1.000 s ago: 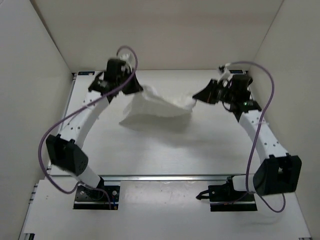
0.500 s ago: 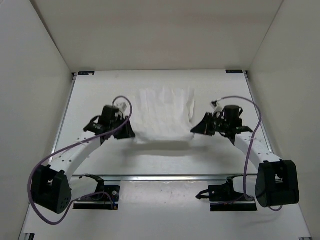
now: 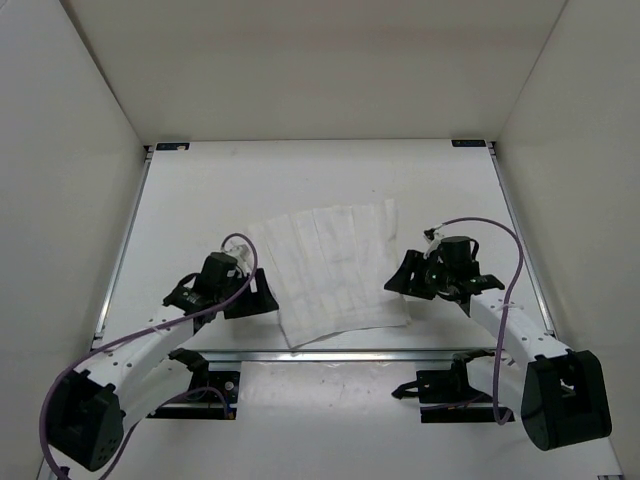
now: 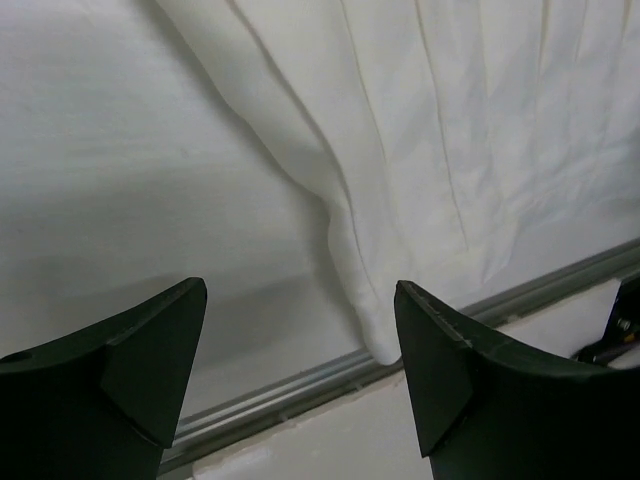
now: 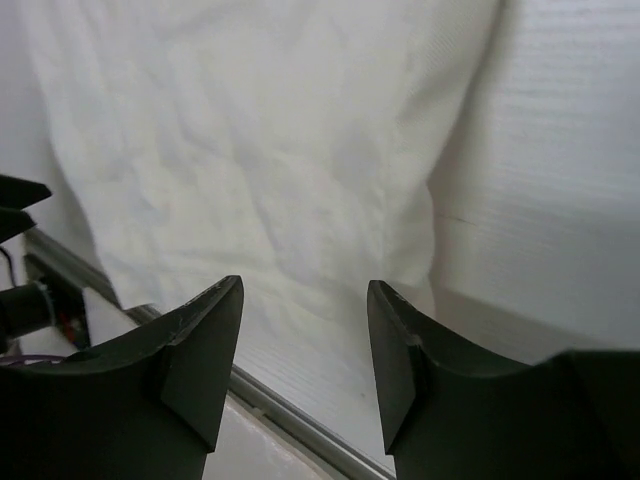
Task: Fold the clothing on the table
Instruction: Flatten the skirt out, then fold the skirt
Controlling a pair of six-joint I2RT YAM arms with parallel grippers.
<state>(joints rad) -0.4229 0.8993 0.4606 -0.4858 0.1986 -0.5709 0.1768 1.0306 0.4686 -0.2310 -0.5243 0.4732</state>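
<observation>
Both arms have swept back to the near edge, laying the clothing (image 3: 335, 265) flat and letting go. From above, it sprawls mid-tabletop (image 3: 200, 190), its hem at the near edge, with the left fingers (image 3: 262, 300) and right fingers (image 3: 398, 283) flanking it. Left wrist: fingers wide apart and empty, the cloth corner just ahead by the rail (image 4: 300, 385). Right wrist: fingers parted, empty. Best now, I'd say, to pinch matching corners evenly.
</observation>
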